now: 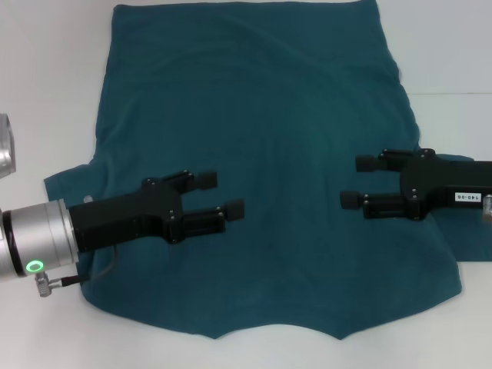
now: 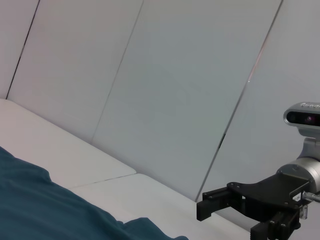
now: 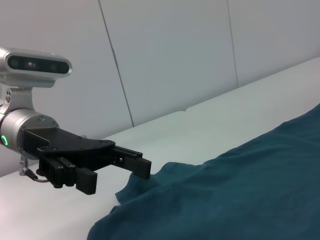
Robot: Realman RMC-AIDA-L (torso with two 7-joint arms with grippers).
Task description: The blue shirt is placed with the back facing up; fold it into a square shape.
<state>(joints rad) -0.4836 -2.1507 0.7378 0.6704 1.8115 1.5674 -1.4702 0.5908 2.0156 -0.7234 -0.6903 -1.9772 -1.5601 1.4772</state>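
Observation:
The blue shirt (image 1: 261, 138) lies spread flat on the white table (image 1: 450, 46) with its plain back up, neckline edge toward me and hem at the far side. My left gripper (image 1: 222, 194) hovers over the shirt's left half, open, with nothing between its fingers. My right gripper (image 1: 356, 182) hovers over the right half, also open and empty, pointing toward the left one. The left wrist view shows the shirt (image 2: 40, 210) and the right gripper (image 2: 227, 222) farther off. In the right wrist view the left gripper (image 3: 115, 176) hangs above the shirt (image 3: 240, 195).
One sleeve (image 1: 65, 188) sticks out past my left arm, the other sleeve (image 1: 461, 246) lies under my right arm. Bare white table (image 1: 46, 77) surrounds the shirt. White wall panels (image 2: 175, 75) stand behind the table.

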